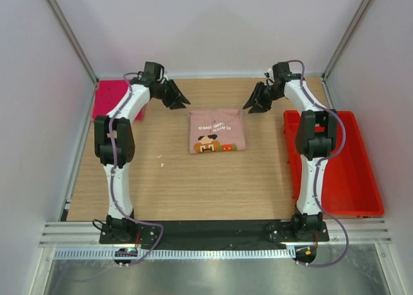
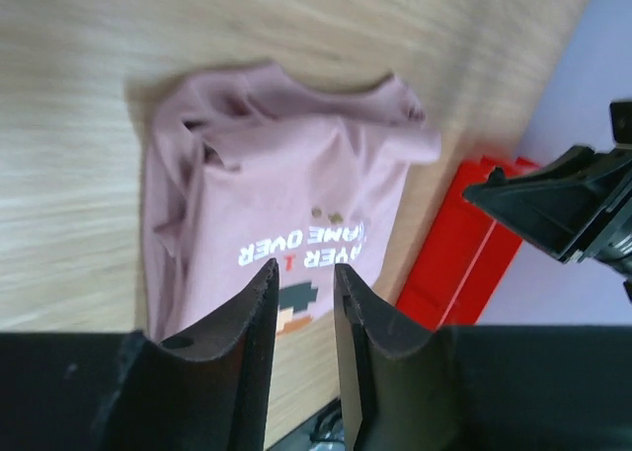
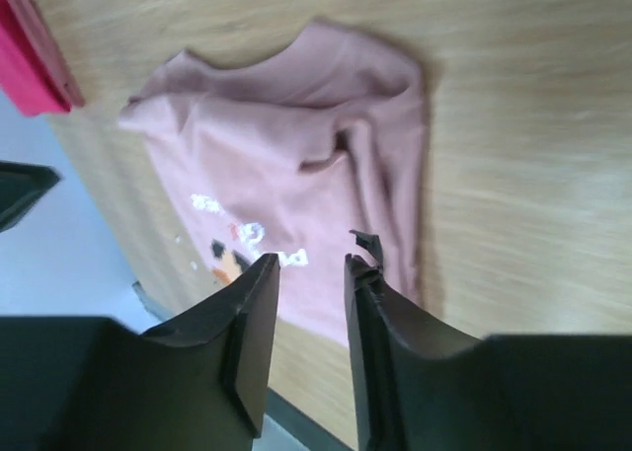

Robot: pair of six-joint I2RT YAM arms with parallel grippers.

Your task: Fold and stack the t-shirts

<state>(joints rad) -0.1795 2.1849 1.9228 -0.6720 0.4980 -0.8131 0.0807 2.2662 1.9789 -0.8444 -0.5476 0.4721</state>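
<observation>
At the middle of your light wooden surface (image 1: 193, 185), a touch toward 12 o'clock, the pale pink t-shirt (image 1: 217, 131) lies folded into a compact rectangle. It is print up, with its line of white text on the far half and the orange-brown pixel figure along the near edge. The wrist views show one end bunched and wrinkled. Your left gripper (image 1: 177, 100) hangs off the shirt's 10 o'clock corner and your right gripper (image 1: 253, 102) off its 2 o'clock corner, both raised and not touching the cloth. Each has its fingers parted by a narrow gap with nothing between them. Out at 10 o'clock, in the far left corner of the surface, the magenta t-shirt (image 1: 115, 98) lies flat, well apart from the pale one and partly hidden behind the left arm (image 1: 119, 140). Along the 3 o'clock edge sits the red bin (image 1: 342, 172), its long side running near to far, with the right arm (image 1: 316, 137) crossing its inner rim. Pale walls (image 1: 206, 24) close the surface on the left, far and right sides, with grey metal posts (image 1: 68, 30) rising at the two far corners. At 6 o'clock a black strip (image 1: 213, 230) carries the bases of both arms, flanked by an aluminium rail (image 1: 71, 233). Nearer you runs a toothed white cable duct (image 1: 213, 253) over grey sheet metal.
</observation>
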